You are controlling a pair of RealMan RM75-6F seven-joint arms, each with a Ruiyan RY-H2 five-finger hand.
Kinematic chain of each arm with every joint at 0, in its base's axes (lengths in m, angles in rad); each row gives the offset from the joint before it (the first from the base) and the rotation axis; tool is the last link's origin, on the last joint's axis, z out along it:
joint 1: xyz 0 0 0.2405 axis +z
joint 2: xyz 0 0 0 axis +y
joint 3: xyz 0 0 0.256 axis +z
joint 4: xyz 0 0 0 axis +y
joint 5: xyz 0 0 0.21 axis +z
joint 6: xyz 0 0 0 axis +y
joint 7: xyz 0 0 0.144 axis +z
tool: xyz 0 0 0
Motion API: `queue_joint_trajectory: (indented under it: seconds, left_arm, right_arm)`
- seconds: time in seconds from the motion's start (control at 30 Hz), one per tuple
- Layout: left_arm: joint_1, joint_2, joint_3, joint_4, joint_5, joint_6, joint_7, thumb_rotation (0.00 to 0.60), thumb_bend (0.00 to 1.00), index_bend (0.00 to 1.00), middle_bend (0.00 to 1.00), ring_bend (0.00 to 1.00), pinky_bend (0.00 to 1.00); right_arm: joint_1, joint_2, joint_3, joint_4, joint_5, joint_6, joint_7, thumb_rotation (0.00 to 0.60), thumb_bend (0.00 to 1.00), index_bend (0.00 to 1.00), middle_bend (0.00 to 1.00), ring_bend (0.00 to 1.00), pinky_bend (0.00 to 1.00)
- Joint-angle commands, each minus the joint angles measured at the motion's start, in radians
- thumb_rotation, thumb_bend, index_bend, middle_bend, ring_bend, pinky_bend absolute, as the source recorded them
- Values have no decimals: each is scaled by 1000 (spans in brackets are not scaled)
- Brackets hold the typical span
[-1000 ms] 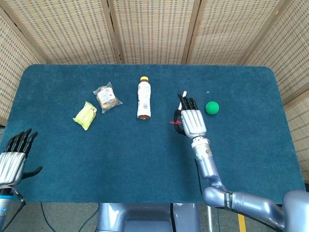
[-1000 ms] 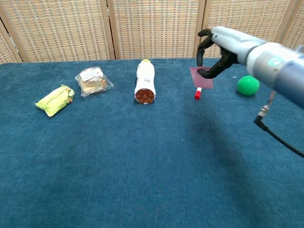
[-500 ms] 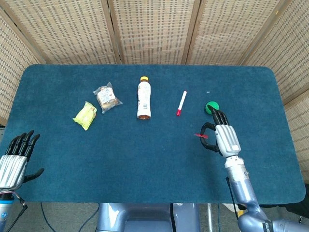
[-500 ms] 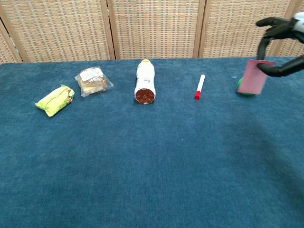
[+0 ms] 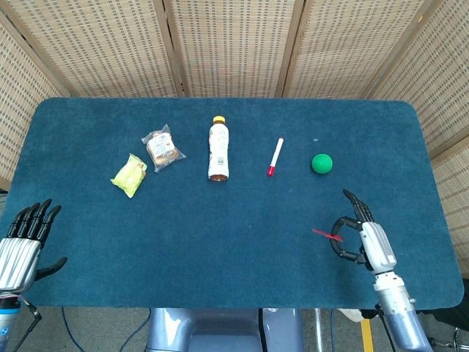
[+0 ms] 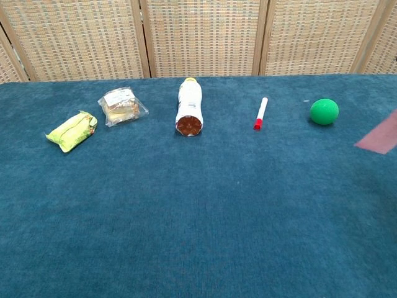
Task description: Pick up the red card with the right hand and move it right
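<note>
My right hand (image 5: 365, 240) hovers over the front right of the blue table (image 5: 234, 242) and pinches the red card (image 5: 327, 235) between thumb and fingers. The head view shows the card edge-on as a thin red sliver pointing left. In the chest view only a pink-red corner of the card (image 6: 379, 136) shows at the right edge, and the right hand is out of frame there. My left hand (image 5: 23, 242) hovers over the table's front left corner with its fingers spread and nothing in it.
A green ball (image 5: 322, 163) lies behind the right hand, a red-capped white marker (image 5: 275, 156) left of it. Farther left are a lying bottle (image 5: 218, 150), a wrapped sandwich (image 5: 161, 148) and a yellow-green packet (image 5: 130, 174). Woven screens stand behind the table.
My right hand carried the red card from beside the marker rightward and toward the front edge, past the green ball. The marker and ball are uncovered now. The left hand stayed put.
</note>
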Motion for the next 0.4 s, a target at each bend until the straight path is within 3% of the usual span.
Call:
queue_joint_trajectory:
  seconds: [0.03,0.2,0.4]
  left_arm:
    - [-1,-2,2,1,3,-2,4,600,95,0,0,0,66]
    - [0,-6,3,1,12,0,9,600,95,0,0,0,66]
    - [0,-8,5,2,19,0,11,600,95,0,0,0,66]
  right_arm:
    - [-48,93,-97,-1,-122,11,221,600,560,636,75,0,0]
    - [-54,137,-157,-21,-225,21,337,600,560,636,75,0,0]
    - [-64,139,-207,-34,-320,38,318,600,560,636,75,0,0]
